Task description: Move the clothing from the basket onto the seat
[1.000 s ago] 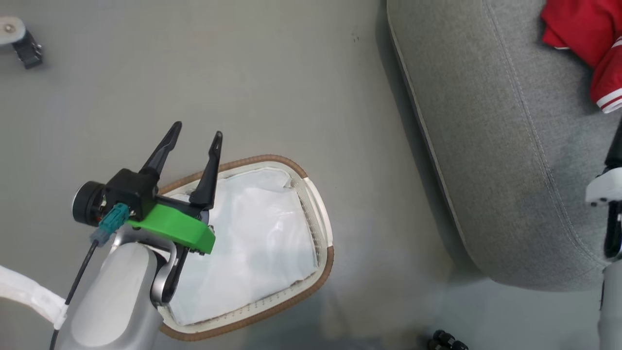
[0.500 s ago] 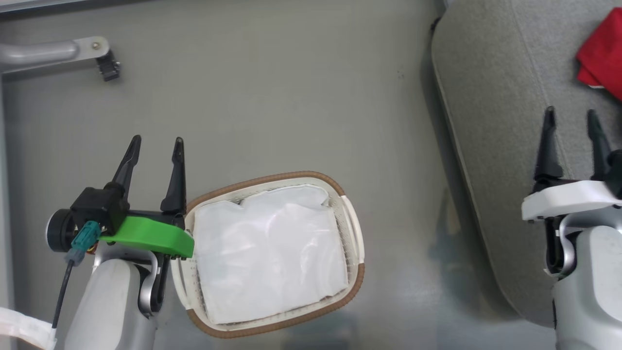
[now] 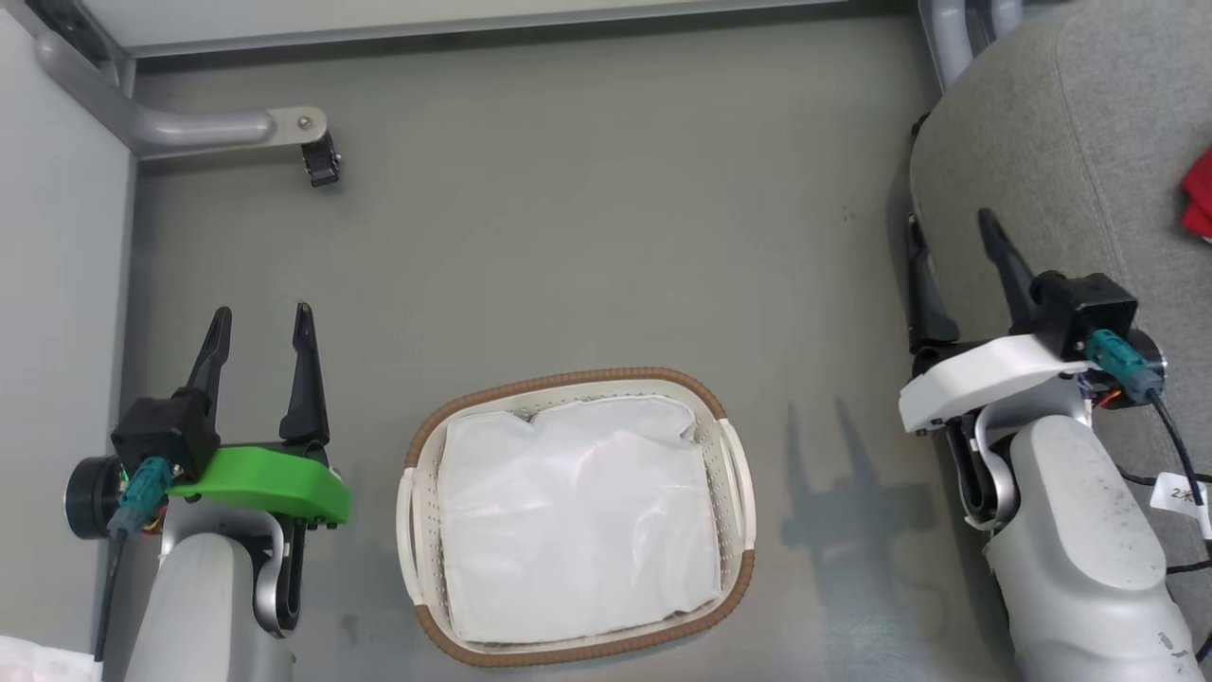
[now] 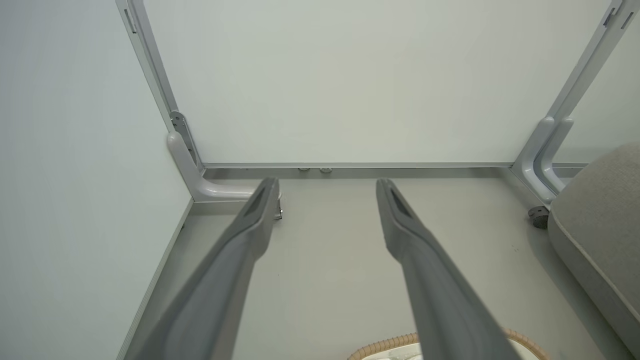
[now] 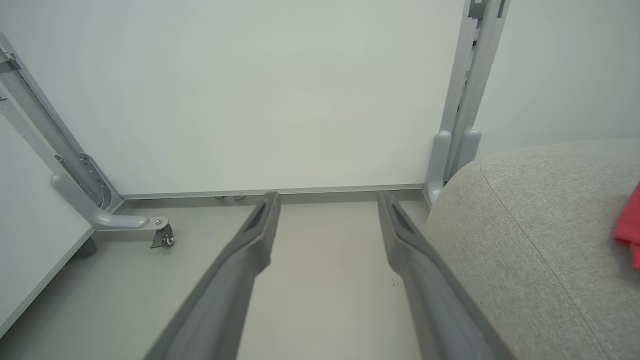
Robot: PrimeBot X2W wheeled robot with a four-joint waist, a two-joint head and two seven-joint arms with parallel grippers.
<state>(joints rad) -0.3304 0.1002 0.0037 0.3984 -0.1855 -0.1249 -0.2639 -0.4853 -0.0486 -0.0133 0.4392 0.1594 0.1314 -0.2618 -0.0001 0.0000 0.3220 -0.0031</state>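
Entry: basket (image 3: 568, 377), oval, cream with a brown woven rim, standing on the grey floor (image 3: 587, 218) near the robot, between the two arms. Contents: only a white liner cloth (image 3: 578, 521), lying flat. Clothing (image 3: 1199, 201): a sliver of red on the seat (image 3: 1060, 123) at the far right; how much of it rests there, and how close to an edge, cannot be told. Left gripper (image 3: 263, 311): fingers apart, empty, over bare floor just left of the basket. Right gripper (image 3: 949, 223): fingers apart, empty, at the seat's left flank; contact with the upholstery not determinable. Condition: transfer appears complete or close to it. Hazards noted: (1) the liner could be mistaken for a garment and pulled out, being the only cloth in the basket; (2) a finger hooking the rim or a handle would likely drag or tip so light a basket; (3) the right arm, so near the cushion, could snag the fabric or push the red cloth toward an edge on any rightward sweep; (4) the partition's caster foot (image 3: 317, 161), far left, would obstruct a wide left-arm swing.
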